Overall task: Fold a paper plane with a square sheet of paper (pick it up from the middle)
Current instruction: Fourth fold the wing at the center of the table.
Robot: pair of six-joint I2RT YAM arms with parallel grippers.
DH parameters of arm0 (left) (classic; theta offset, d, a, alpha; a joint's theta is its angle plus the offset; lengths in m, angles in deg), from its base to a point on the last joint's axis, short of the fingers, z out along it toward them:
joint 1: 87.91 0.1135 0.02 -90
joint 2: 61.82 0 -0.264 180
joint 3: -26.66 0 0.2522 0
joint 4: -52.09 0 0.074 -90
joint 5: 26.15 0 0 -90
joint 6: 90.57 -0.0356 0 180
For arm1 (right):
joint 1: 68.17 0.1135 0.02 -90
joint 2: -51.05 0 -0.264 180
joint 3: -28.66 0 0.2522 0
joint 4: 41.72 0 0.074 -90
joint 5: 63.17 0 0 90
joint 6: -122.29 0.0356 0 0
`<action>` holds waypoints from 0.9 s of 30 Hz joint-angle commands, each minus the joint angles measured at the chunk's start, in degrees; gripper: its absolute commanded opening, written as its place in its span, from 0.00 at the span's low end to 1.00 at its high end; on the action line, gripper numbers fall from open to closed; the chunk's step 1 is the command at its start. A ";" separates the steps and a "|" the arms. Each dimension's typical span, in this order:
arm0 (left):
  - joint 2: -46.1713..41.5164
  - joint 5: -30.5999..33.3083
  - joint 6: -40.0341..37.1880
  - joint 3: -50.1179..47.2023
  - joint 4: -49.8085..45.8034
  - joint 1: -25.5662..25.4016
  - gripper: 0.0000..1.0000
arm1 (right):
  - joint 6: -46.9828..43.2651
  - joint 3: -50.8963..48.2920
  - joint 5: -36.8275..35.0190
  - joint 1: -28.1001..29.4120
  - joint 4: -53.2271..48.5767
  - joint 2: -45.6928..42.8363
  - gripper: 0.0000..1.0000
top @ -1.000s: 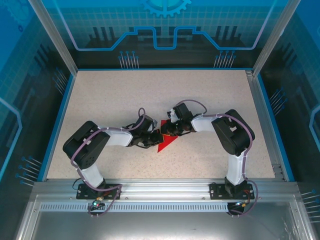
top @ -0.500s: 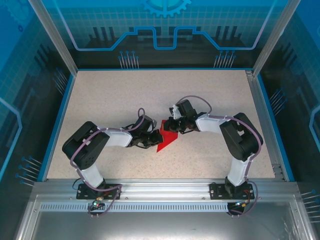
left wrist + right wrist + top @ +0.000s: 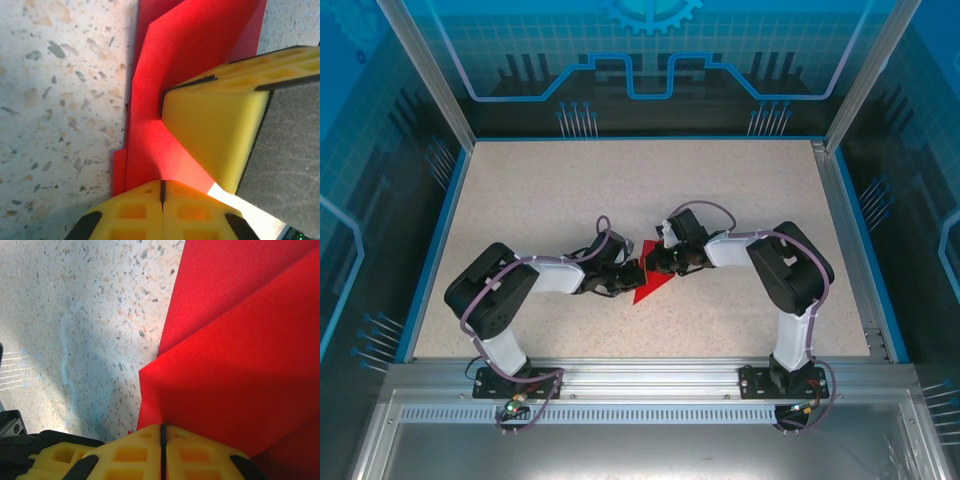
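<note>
The square sheet of paper (image 3: 648, 290) is bright red, folded into layers, and lies on the speckled table between both grippers. My left gripper (image 3: 636, 274) meets it from the left. In the left wrist view that gripper (image 3: 162, 182) is shut, its yellow tips against the paper (image 3: 190, 60); whether paper is pinched cannot be told. My right gripper (image 3: 657, 264) comes from the right. In the right wrist view it (image 3: 162, 426) is shut, and the upper layer's corner of the paper (image 3: 240, 355) runs into its seam. One right finger (image 3: 215, 135) rests on the paper close to the left tips.
Blue-edged walls and metal posts (image 3: 438, 95) enclose the speckled table (image 3: 550, 190). The arms' bases sit on the metal rail (image 3: 640, 375) at the near edge. The two grippers are almost touching over the paper.
The right gripper has shut. The right arm shifted slightly to the right half a second ago and has come back in against the paper. The left arm has stayed put.
</note>
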 commanded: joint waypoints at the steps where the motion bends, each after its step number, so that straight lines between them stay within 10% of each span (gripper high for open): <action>1: 3.00 5.19 -1.89 -3.32 -11.09 0.31 0.00 | -0.54 1.73 -6.05 -3.96 -1.16 2.23 0.10; 27: 2.81 5.04 -2.47 -5.71 -10.12 0.30 0.00 | -1.68 10.17 -6.74 -13.87 -2.49 8.28 0.12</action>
